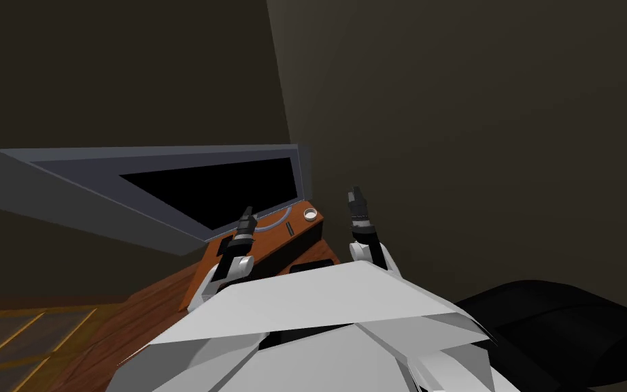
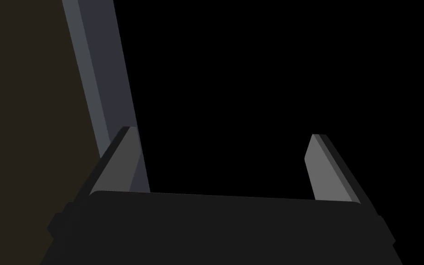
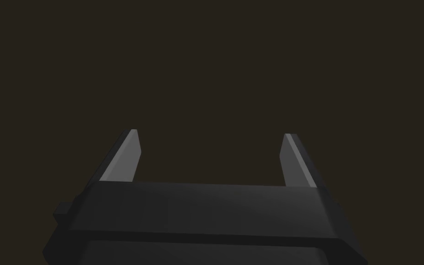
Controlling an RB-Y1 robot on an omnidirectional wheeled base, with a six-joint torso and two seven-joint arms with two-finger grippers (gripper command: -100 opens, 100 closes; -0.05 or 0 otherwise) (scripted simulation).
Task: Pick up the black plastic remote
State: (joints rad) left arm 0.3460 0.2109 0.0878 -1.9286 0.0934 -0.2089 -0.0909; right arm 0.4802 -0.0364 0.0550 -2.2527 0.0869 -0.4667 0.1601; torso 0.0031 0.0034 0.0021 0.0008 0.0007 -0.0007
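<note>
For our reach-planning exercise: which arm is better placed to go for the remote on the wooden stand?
Left, probably: the left gripper hovers open over the stand near the slim dark remote; the right gripper faces wall.

Head steeply down; left wrist near frame (image 1: 169, 158)

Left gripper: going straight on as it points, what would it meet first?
Probably the television's black screen, just inside its grey frame; the left gripper points right at it. Depth is unclear.
</note>
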